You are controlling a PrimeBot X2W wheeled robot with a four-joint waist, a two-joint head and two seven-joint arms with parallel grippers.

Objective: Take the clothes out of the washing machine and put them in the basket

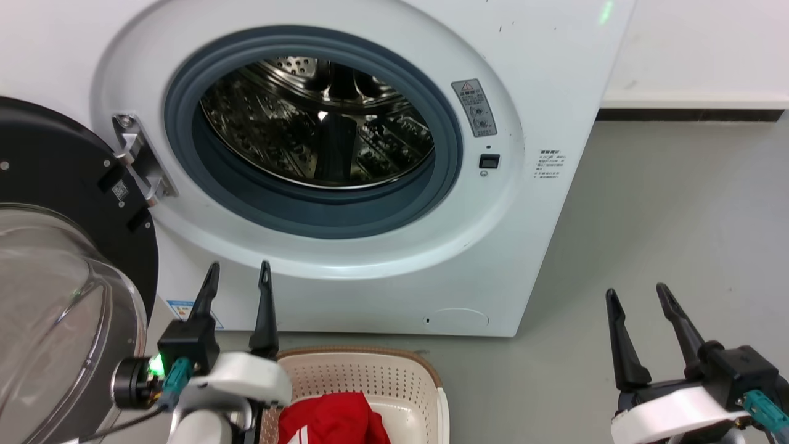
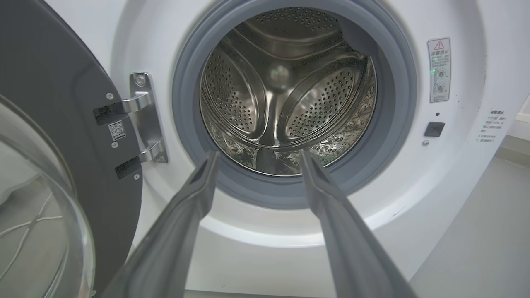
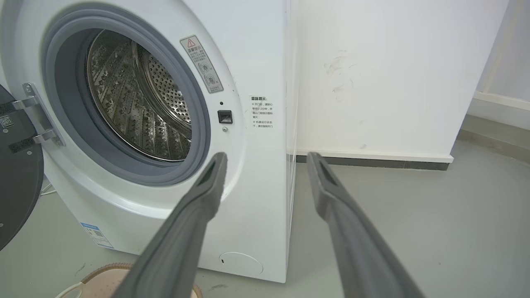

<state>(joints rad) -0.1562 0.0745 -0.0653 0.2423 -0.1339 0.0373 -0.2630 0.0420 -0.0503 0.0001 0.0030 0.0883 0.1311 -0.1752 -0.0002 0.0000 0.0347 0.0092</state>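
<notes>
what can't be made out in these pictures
1. Clothes: head view, lower part cut off by bottom edge.
2. Basket: head view, near half cut off; left side behind left gripper.
3. Drum: head view, front floor hidden behind gasket.
4. Warning label: all views, print too small.

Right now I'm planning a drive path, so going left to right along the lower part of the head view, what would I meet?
From the left: black-rimmed glass porthole door → left gripper → cream perforated plastic basket → right gripper.
</notes>
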